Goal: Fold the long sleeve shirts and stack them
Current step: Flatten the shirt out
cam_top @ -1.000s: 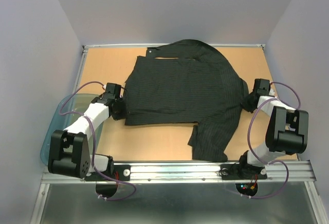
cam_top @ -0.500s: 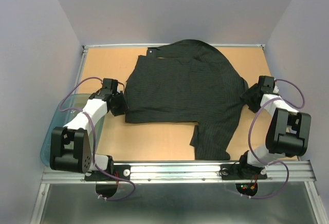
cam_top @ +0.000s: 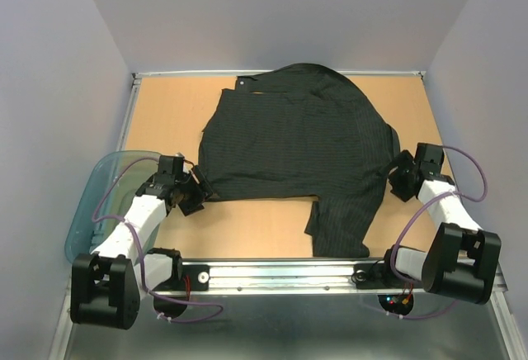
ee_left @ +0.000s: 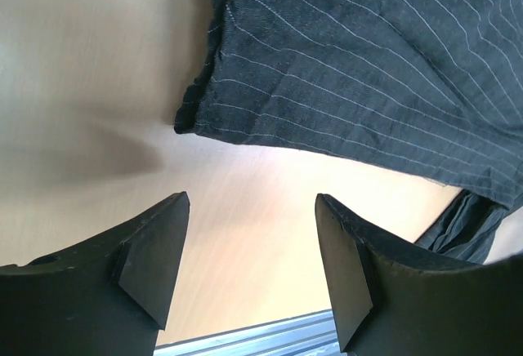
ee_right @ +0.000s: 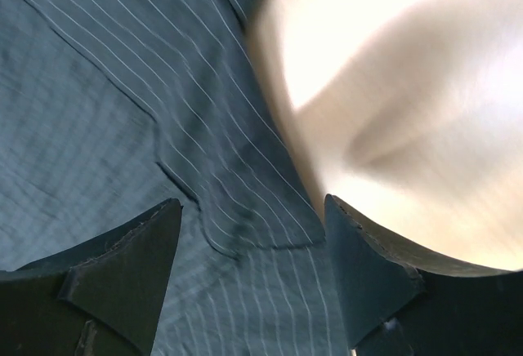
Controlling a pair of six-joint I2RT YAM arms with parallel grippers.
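Left pincer (ee_left: 252, 238) open, empty, just beside hem corner (ee_left: 189, 121) | right pincer (ee_right: 249, 238) open, empty, over sleeve-side edge | black pinstriped long-sleeve cloth shirt (cam_top: 293, 141) spread on tan wooden table (cam_top: 165, 112) | advice: pinch both edges fully, then fold evenly.

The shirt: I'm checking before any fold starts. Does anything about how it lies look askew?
Yes. The black shirt is not laid square. One sleeve trails out toward the near edge of the table, and the far side bunches into a hump at the back edge. Nothing looks torn.
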